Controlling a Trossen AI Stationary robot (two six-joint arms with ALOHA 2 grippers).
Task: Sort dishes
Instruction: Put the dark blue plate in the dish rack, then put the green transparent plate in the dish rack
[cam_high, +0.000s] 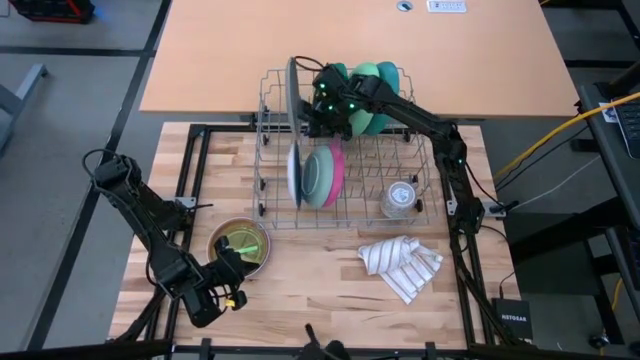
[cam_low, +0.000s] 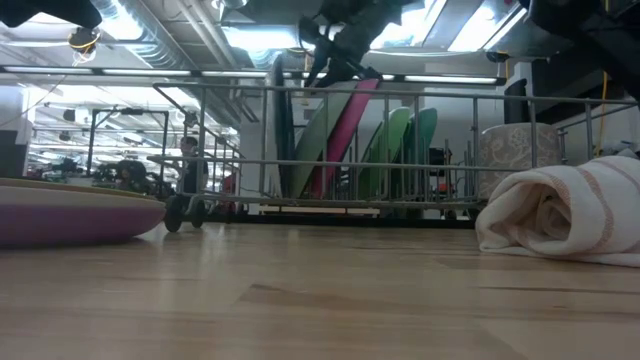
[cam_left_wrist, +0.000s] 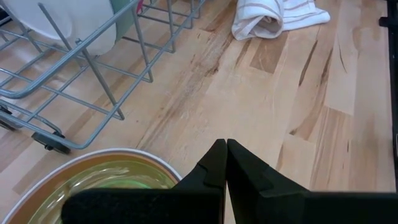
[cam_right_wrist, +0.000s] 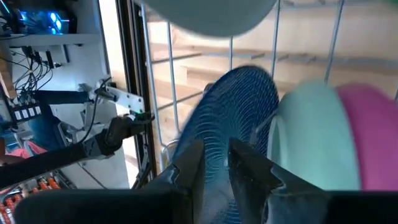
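A blue plate (cam_right_wrist: 239, 118) is seen beyond the part-open, empty right gripper (cam_right_wrist: 214, 165) from its wrist; overhead, the left gripper (cam_high: 232, 290) is shown shut.

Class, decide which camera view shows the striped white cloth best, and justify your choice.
The high view: the whole cloth lies crumpled on the table in front of the rack. The low view shows one end side-on, the left wrist view part of it, the right wrist view nothing.
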